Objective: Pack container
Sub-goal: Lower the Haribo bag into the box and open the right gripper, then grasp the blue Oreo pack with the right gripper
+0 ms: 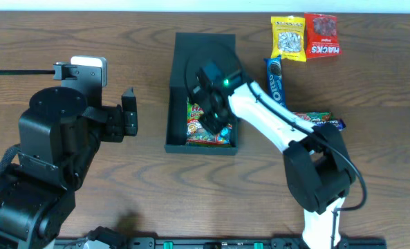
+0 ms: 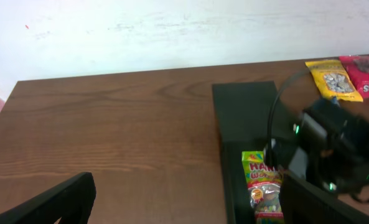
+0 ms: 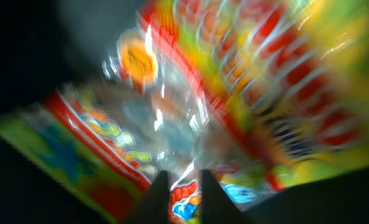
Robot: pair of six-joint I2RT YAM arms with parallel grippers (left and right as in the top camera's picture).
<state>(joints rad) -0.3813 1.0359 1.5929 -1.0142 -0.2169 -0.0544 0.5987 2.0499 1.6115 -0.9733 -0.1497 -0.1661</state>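
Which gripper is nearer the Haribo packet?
Right. The right gripper is directly over the Haribo packet inside the black box; the left gripper is beyond the box's left wall.

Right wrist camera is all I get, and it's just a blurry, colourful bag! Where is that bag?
Observer: The gummy packet lies inside the black container, at the end nearest the robot.
Operator: Is the other arm helping?
Observer: No. The left hand is off to the container's side, open, with nothing in it.
Operator: Are there more snacks to pack?
Observer: Yes. A yellow packet and a red packet lie outside the container, past its far right corner.
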